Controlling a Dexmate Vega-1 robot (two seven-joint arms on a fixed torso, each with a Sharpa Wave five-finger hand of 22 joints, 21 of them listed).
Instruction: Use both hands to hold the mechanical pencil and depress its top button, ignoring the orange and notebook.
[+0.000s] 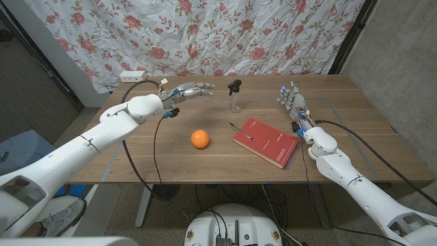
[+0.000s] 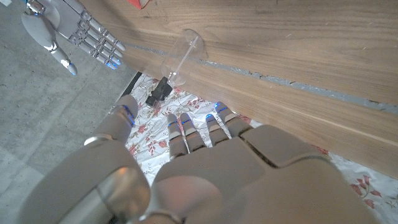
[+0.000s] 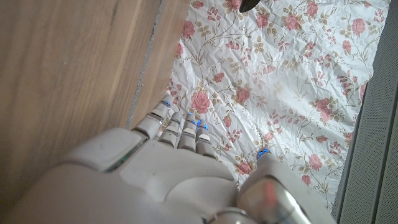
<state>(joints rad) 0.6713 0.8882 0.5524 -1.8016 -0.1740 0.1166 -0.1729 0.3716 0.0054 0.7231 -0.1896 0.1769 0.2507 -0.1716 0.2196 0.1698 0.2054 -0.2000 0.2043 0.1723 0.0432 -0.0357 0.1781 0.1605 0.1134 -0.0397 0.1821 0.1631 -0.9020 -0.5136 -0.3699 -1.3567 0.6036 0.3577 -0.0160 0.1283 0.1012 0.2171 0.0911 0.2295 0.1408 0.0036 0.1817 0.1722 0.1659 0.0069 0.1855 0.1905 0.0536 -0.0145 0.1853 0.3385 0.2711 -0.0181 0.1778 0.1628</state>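
Head view: a wooden table [image 1: 171, 154] stands before a floral cloth [image 1: 205, 34]. The pencil [image 1: 242, 132], a thin dark stick, lies partly on the left edge of the red notebook [image 1: 267, 141], its tip pointing toward 10 o'clock and reaching past the cover onto the wood. The notebook sits right of centre, turned at an angle. The orange [image 1: 199, 139] rests at about 9 o'clock from the notebook, apart from it. A clear spray bottle [image 1: 235, 96] with a black head stands upright at 12 o'clock from the pencil, toward the far edge. A white power strip [image 1: 132, 76] lies at the far left corner.

The left hand [image 1: 192, 90] hangs over the far part of the table at 9 o'clock from the bottle, its fingers extended and apart, pointing toward the bottle and holding nothing. The right hand [image 1: 292, 101] is at 3 o'clock from the bottle and 12 o'clock from the notebook, its fingers straight, slightly spread and released, pointing away from the robot. Both hands are well apart from the pencil.

Left wrist view: the left hand [image 2: 205, 162] shows its palm side, fingers stretched toward the bottle [image 2: 177, 62], and the right hand [image 2: 74, 31] appears beyond with spread fingers.

Right wrist view: the right hand [image 3: 180, 168] shows extended, empty fingers against the cloth [image 3: 280, 81] and the table [image 3: 68, 68].
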